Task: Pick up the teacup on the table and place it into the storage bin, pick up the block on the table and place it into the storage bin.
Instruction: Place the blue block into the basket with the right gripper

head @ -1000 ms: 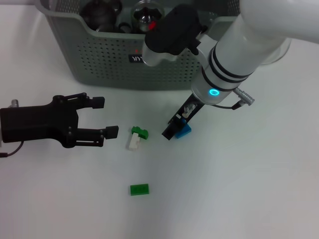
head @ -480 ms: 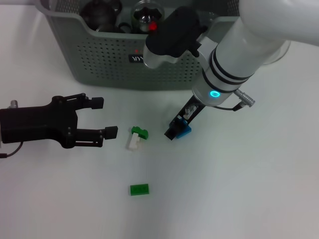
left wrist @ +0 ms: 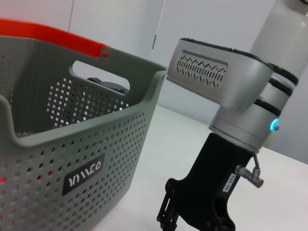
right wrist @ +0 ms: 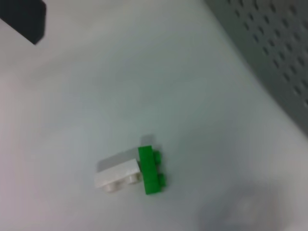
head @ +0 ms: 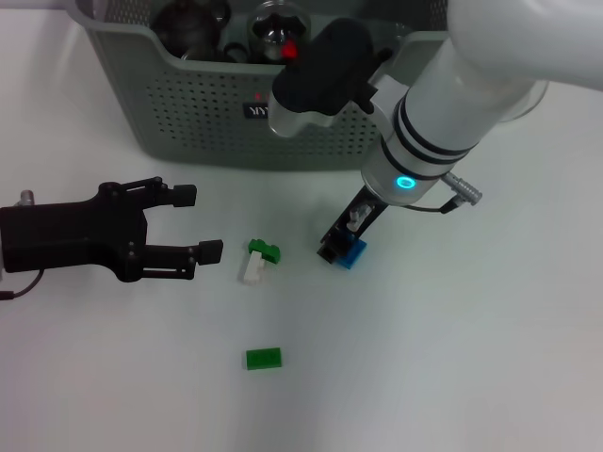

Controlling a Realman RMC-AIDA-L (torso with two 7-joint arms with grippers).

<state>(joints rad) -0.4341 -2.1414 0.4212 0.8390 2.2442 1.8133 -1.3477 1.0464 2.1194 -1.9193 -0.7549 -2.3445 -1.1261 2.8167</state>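
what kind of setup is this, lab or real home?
Probably a lab test bench: a bare white table, plain pale walls, a grey basket, and loose toy bricks such as the green brick.

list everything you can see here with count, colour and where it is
storage bin: one, grey-green, perforated, black label, at the far side of the table, with dark items inside that I cannot identify
blue block: one, blue, on the table in front of the bin, at the tip of the right end effector
green and white blocks: one joined pair, green piece at the end of a white piece, on the table between the two end effectors
green block: one, green, flat, alone on the table, nearest the robot
table: one, white
left end effector: one, black, open, low over the table at the robot's left
right end effector: one, black on a white arm, down at the blue block
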